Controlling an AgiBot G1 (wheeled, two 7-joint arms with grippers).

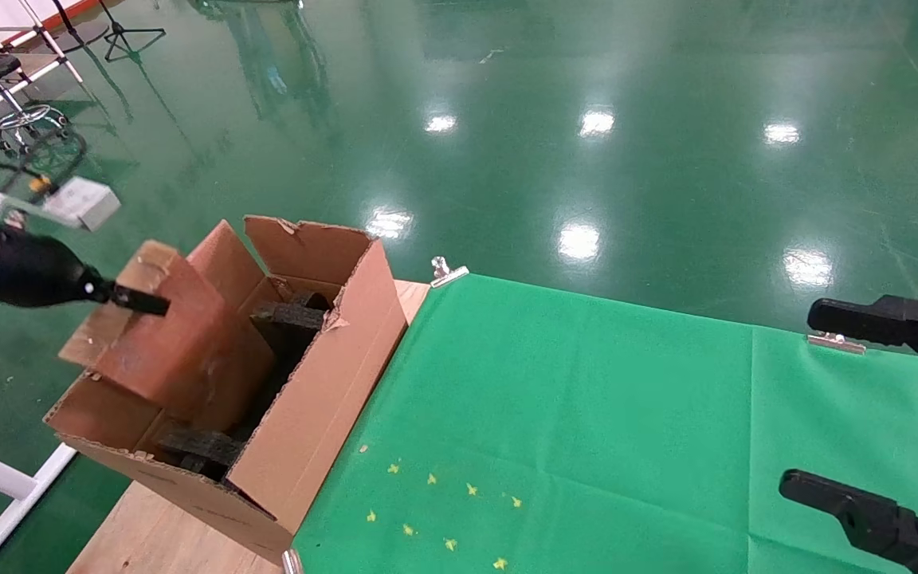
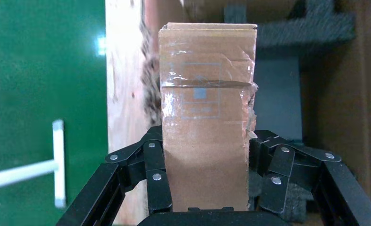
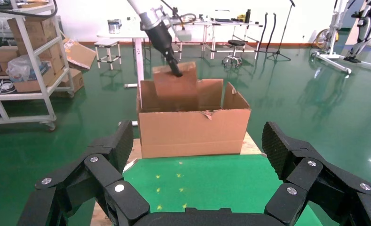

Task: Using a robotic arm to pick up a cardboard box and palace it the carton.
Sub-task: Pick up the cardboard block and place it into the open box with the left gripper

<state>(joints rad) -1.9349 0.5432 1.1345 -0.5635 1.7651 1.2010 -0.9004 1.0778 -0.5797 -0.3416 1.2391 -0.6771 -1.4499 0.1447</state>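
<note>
Left end effector (image 2: 204, 188) clamped on box (image 1: 158, 335), mid-left of the head view, box tilted with its lower end inside carton (image 1: 323, 399). Carton sits on table (image 1: 156, 534) at left edge of green cloth (image 1: 586, 414), black foam (image 1: 288, 315) inside. Right end effector (image 3: 197, 179) wide, holding nothing, parked at far right over the cloth.

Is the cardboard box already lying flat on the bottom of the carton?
No, the left tool holds the cardboard box tilted above the carton.
</note>
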